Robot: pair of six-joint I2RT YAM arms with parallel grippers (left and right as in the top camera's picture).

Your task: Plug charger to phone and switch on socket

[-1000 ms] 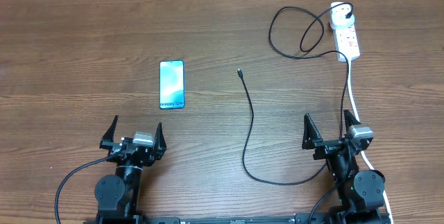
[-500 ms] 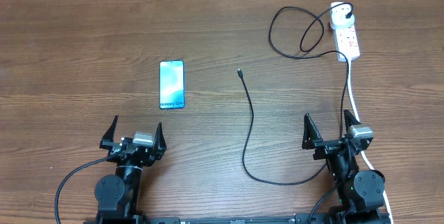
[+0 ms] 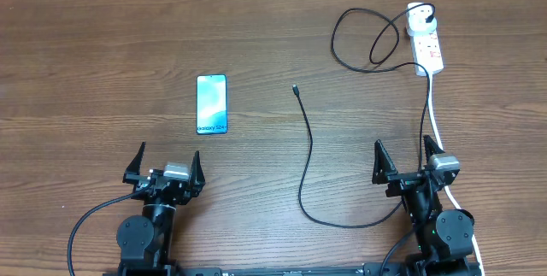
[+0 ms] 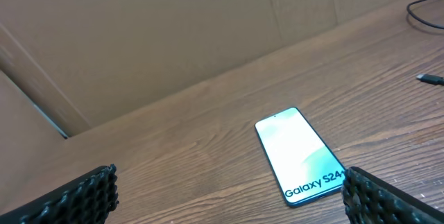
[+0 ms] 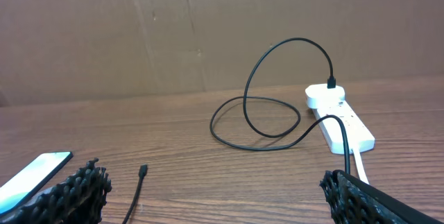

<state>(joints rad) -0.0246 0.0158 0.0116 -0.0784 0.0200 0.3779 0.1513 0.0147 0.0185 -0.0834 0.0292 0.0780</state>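
From overhead, our left gripper (image 3: 169,152) hovers above the brown wooden table (image 3: 85,54), its black fingers spread wide around nothing. Up and right lies the slim blue-screened smartphone (image 3: 212,103), face up; only the left wrist view lets us read "Galaxy S24" clearly. The thin black charger cable (image 3: 309,148) snakes down the middle, its connector tip (image 3: 296,91) well apart from the smartphone. Our right gripper (image 3: 402,146) is equally splayed and empty. Far right, the round white plug adapter (image 3: 419,24) sits in the long white power strip (image 3: 430,52), whose switches are too small to read. The right wrist view alone shows the cable arching up off the adapter.
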